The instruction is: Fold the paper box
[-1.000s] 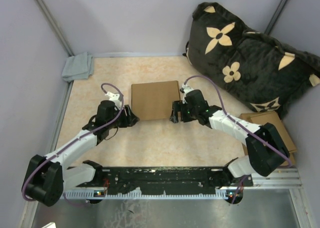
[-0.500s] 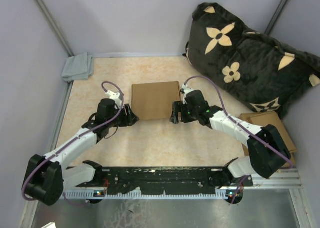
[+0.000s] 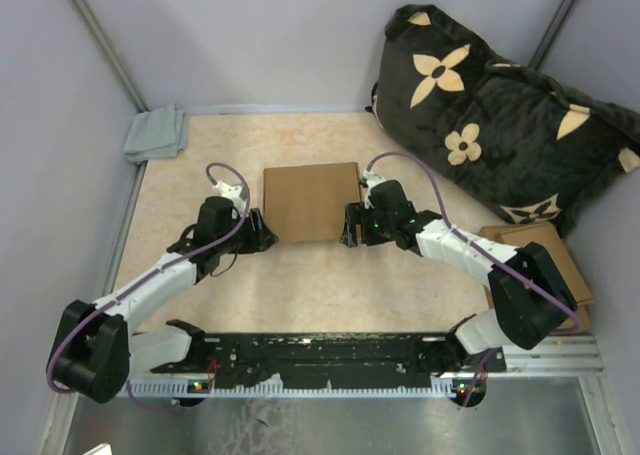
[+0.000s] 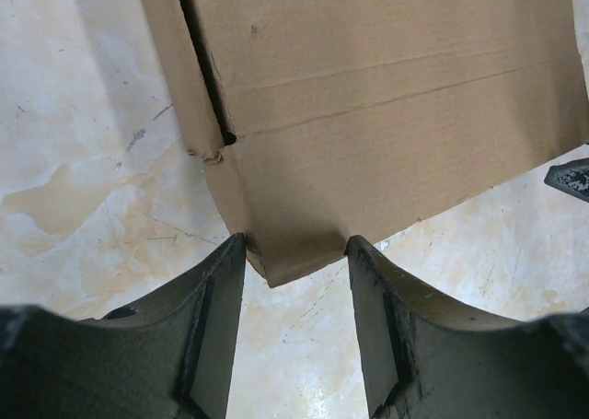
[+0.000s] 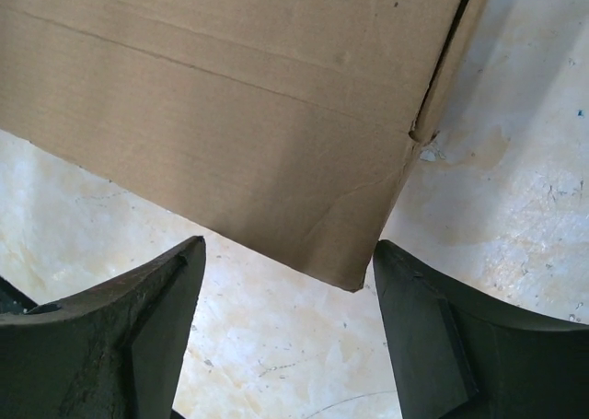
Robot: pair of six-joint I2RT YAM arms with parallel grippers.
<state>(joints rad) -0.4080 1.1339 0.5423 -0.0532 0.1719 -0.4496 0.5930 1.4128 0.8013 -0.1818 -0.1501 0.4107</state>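
The paper box (image 3: pixel 311 200) is plain brown cardboard, folded shut and lying flat on the beige table in the middle of the top view. My left gripper (image 3: pixel 262 233) is at its near left corner. In the left wrist view the gripper (image 4: pixel 296 244) is open, with the box's corner (image 4: pixel 304 244) sitting between the fingertips. My right gripper (image 3: pixel 350 230) is at the near right corner. In the right wrist view it (image 5: pixel 290 249) is wide open, with the box's corner (image 5: pixel 354 267) just inside the right fingertip (image 5: pixel 396 272). The box (image 5: pixel 230 97) fills the top of that view.
A dark pillow with tan flowers (image 3: pixel 500 115) leans at the back right. A grey cloth (image 3: pixel 157 133) lies at the back left corner. A stack of flat cardboard pieces (image 3: pixel 545 250) sits at the right, partly under my right arm. Purple walls close in three sides.
My left gripper has stayed at the box's near left corner. The box and the right gripper have hardly moved.
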